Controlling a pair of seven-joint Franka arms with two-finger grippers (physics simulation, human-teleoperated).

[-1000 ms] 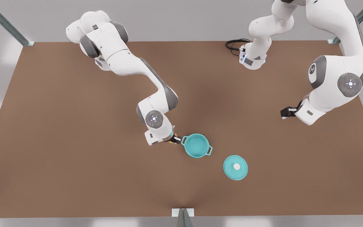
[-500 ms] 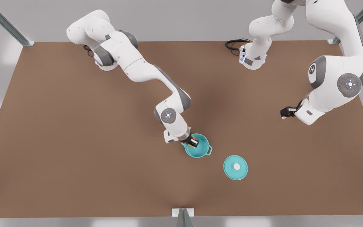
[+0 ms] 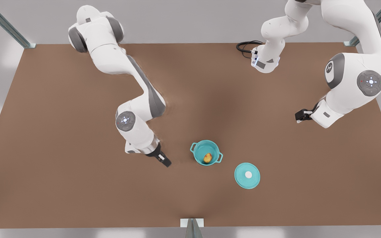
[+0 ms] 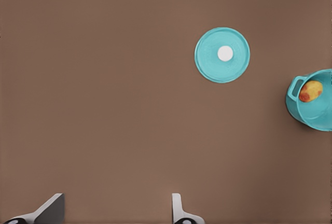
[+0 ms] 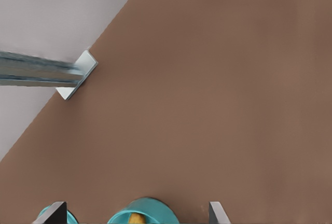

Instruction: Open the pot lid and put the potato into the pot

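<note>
Potato in the pot, lid off beside it

The potato point(image 3: 207, 157) lies inside the pot point(image 3: 197, 156), off-centre toward the handle on the front view's right, its long axis slanted. The pot lid point(image 3: 247, 175) lies flat nearby, apart from the pot. The right gripper point(image 3: 164, 162) hovers beside the pot, fingers spread. The left gripper point(image 3: 299, 116) waits well away, also spread. Bare table point(image 3: 78, 185) lies all round.

Potato point(image 3: 207, 157) is no longer held: it now lies inside the pot point(image 3: 198, 149), toward its near-right wall. Right gripper point(image 3: 166, 162) has left the pot's rim and pulled back to the front view's left, well apart from the pot, well above the table, with its fingers point(image 5: 52, 213) spread and empty. That arm's elbow has swung left with it.
</note>
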